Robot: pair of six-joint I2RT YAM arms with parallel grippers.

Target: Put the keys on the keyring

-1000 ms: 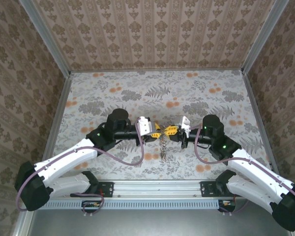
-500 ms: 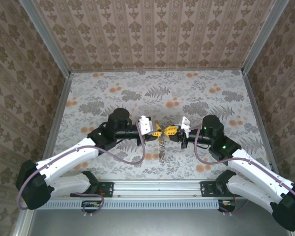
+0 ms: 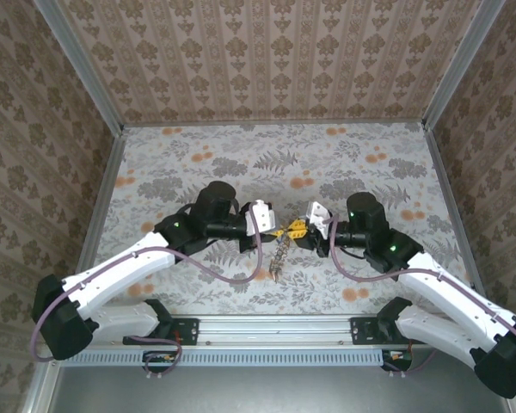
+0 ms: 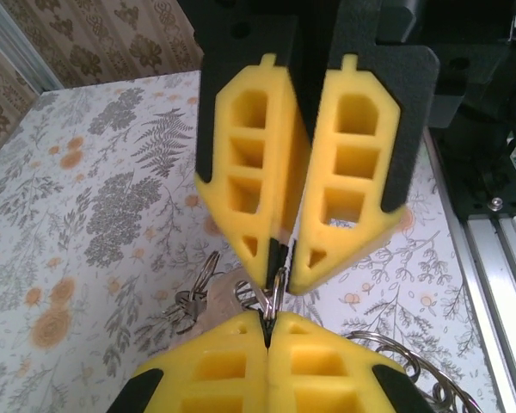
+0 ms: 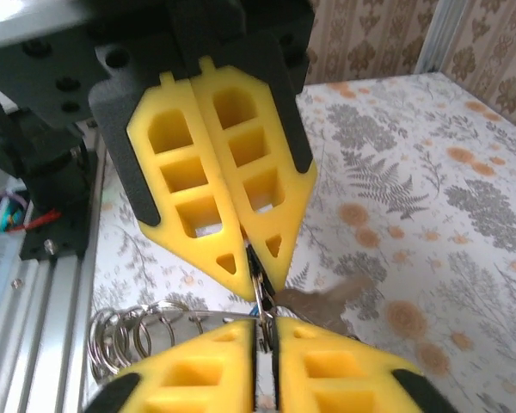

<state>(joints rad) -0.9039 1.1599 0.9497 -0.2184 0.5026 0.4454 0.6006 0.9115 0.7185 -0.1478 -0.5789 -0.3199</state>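
Observation:
My two grippers meet tip to tip above the table's middle. The left gripper (image 3: 283, 232) (image 4: 271, 325) is shut on the thin silvery keyring (image 4: 277, 297) (image 5: 260, 288). The right gripper (image 3: 293, 230) (image 5: 266, 331) faces it with its jaws a narrow slit apart, and the ring's wire stands in that slit. The left fingers (image 5: 215, 215) look pressed together in the right wrist view. The chain of ring links (image 3: 278, 258) (image 5: 120, 331) hangs below. A blurred grey key (image 4: 208, 297) (image 5: 327, 301) dangles just under the tips.
The flowered table top (image 3: 198, 163) lies under the hanging bundle. Patterned walls (image 3: 267, 60) close in the back and both sides. A metal rail (image 3: 267, 327) with the arm bases runs along the near edge.
The left gripper has closed onto the keyring and its arm has pushed right. The right jaws have parted slightly. The hanging chain has swung a little to the left.

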